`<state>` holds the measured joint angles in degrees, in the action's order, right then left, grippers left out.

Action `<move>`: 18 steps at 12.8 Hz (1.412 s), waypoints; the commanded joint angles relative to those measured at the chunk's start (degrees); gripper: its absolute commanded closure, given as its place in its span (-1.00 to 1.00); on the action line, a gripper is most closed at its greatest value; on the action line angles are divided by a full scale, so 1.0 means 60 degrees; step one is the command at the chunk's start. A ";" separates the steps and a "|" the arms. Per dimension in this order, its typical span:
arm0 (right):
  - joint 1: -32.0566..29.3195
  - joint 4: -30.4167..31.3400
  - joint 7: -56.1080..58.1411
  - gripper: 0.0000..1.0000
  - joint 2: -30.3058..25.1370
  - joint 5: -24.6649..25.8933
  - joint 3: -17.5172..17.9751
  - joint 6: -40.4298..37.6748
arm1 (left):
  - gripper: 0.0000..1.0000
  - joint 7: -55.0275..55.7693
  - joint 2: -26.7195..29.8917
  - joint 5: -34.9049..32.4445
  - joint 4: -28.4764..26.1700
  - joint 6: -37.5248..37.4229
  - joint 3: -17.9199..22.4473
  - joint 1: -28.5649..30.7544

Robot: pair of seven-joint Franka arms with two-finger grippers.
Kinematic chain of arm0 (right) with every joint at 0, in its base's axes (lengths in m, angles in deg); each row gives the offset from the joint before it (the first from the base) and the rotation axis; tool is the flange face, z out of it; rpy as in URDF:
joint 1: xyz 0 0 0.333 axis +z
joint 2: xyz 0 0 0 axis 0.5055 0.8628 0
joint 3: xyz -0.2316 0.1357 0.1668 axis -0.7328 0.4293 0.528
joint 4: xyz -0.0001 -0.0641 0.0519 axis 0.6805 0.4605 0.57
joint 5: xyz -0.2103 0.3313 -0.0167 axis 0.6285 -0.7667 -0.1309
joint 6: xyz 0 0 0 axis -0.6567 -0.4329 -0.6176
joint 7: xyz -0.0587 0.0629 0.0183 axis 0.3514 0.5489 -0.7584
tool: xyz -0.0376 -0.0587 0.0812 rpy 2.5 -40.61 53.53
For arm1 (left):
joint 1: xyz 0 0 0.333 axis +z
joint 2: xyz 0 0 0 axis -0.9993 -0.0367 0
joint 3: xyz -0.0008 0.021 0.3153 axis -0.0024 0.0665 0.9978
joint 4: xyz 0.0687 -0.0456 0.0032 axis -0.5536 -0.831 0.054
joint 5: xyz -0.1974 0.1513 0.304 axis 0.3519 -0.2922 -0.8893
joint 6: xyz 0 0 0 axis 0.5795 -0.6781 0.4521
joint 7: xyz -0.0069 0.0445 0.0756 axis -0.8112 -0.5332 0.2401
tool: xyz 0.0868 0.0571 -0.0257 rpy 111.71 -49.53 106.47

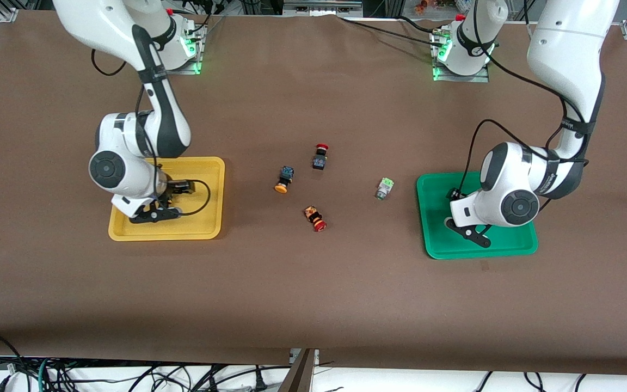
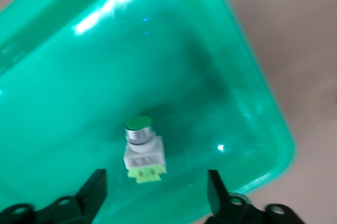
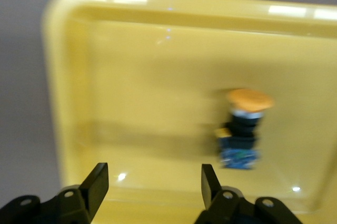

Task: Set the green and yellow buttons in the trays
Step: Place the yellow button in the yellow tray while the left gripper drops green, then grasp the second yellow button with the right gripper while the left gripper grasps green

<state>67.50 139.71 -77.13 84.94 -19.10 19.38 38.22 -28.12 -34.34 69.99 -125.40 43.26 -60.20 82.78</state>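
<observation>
My left gripper (image 2: 155, 192) is open low over the green tray (image 1: 434, 190). A green button (image 2: 143, 150) lies in the tray (image 2: 63, 76) just ahead of the open fingers, not touched. My right gripper (image 3: 154, 184) is open low over the yellow tray (image 1: 207, 228). A yellow button (image 3: 242, 129) lies in that tray (image 3: 131, 76), off to one side of the fingers. On the bare table, a second yellow button (image 1: 284, 179) lies near the middle. A second green button (image 1: 384, 188) lies beside the green tray.
Two red-capped black switches lie near the table's middle, one (image 1: 320, 156) farther from the front camera than the loose yellow button, and one (image 1: 315, 218) nearer. Both arms' wrists hang over their trays.
</observation>
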 commanded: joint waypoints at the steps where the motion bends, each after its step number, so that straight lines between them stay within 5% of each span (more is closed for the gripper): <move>1: 0.0445 -0.0538 -0.2487 -0.59 0.0116 -0.0552 0.0818 -0.0264 | -1.00 0.0825 0.1145 0.0181 -0.0317 -0.0686 -0.0798 -0.0085; 5: 0.0708 -0.1242 -0.5157 -0.59 0.0950 -0.1475 0.1992 0.0655 | -1.00 0.3583 0.0198 0.0431 -0.0434 0.0890 -0.1710 -0.0683; 9: 0.1644 -0.1244 -0.6361 -0.63 0.1901 -0.1476 0.2140 0.2631 | -1.00 0.3732 -0.0259 0.0314 -0.1487 0.3248 -0.1710 -0.1052; 13: 0.1911 -0.1185 -0.6628 -0.50 0.2124 -0.1476 0.2140 0.3150 | -1.00 0.3732 -0.0757 0.0314 -0.1548 0.3751 -0.1695 -0.1184; 15: 0.1881 -0.1185 -0.6220 0.45 0.2095 -0.1447 0.2126 0.3076 | 0.23 0.3746 -0.0729 0.0314 -0.1533 0.3722 -0.1695 -0.1184; 16: 0.1823 -0.1156 -0.5898 0.83 0.2036 -0.1447 0.2096 0.2917 | 0.55 0.3732 -0.0700 0.0314 -0.1533 0.3650 -0.1710 -0.1140; 18: 0.1793 -0.1185 -0.4874 1.00 0.1745 -0.1432 0.1558 0.1881 | 0.89 0.3717 -0.0583 0.0314 -0.1504 0.3532 -0.1710 -0.1111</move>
<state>78.84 133.00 -111.94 96.88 -27.06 31.17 54.12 -5.84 -38.97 71.62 -134.27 65.08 -70.52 76.16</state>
